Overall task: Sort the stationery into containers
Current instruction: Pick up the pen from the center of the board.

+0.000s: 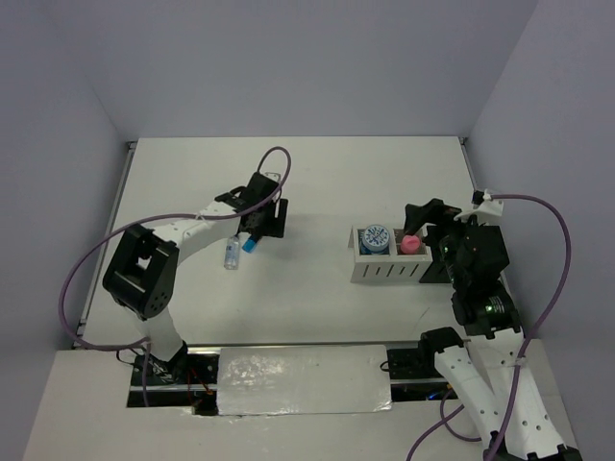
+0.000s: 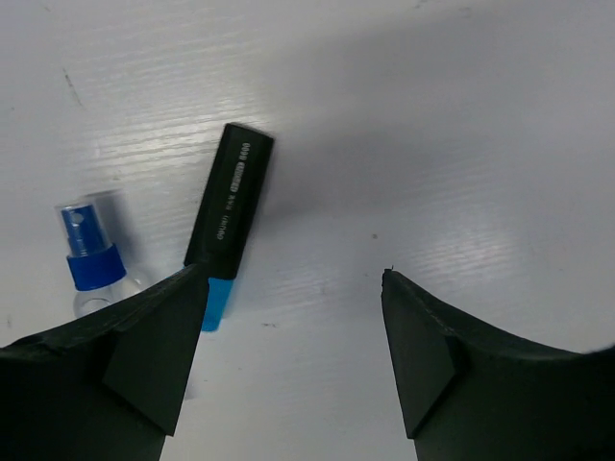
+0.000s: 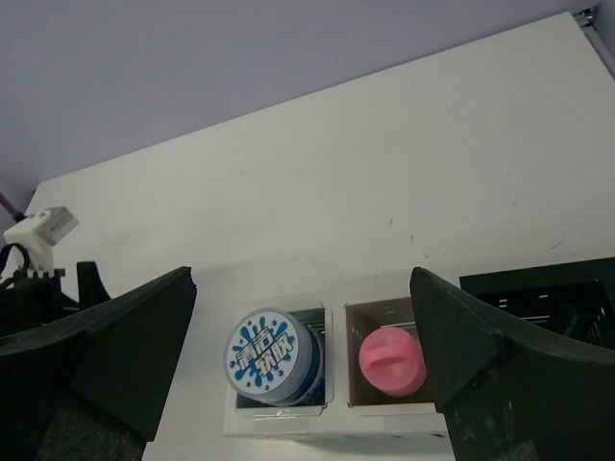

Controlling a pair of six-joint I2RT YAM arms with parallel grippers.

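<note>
Spread wide and empty, the left gripper [image 2: 293,277], the nearer one, hovered with the blue marker [image 2: 229,216] off-centre at one fingertip rather than between the two, its long axis pointing roughly away from the claw; the tiny bottle [image 2: 91,259] lay farther out on that same side.

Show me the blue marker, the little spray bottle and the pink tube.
blue marker [image 2: 229,206], left wrist view, on its black part.
spray bottle [image 2: 94,269], left wrist view, on its blue collar.
pink tube [image 3: 391,360], right wrist view, on its round top.

Print on marker cap [image 2: 231,197], tin lid [image 3: 262,353] (both illegible)
</note>
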